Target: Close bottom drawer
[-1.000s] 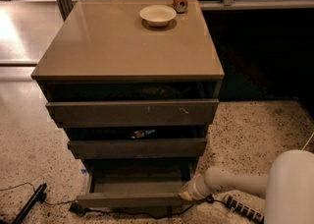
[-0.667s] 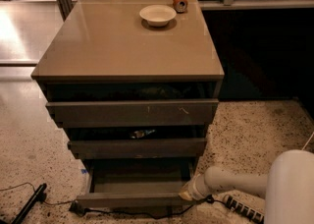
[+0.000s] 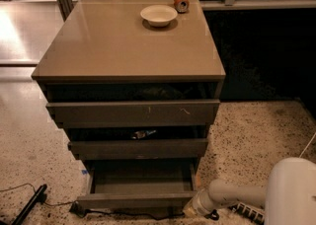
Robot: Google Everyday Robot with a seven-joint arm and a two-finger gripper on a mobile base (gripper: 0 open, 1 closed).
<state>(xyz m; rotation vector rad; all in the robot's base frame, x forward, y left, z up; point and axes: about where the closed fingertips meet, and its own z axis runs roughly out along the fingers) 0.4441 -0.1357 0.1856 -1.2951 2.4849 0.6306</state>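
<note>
Bottom drawer pulled open at lower centre of frame, tray interior visible, gripper at its right front corner, grip state cannot tell, white bowl and can on cabinet top.

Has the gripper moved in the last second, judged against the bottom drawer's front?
Yes, slightly. The gripper has dropped lower in view and now sits just below the right end of the bottom drawer front, which is open and unmoved.
</note>
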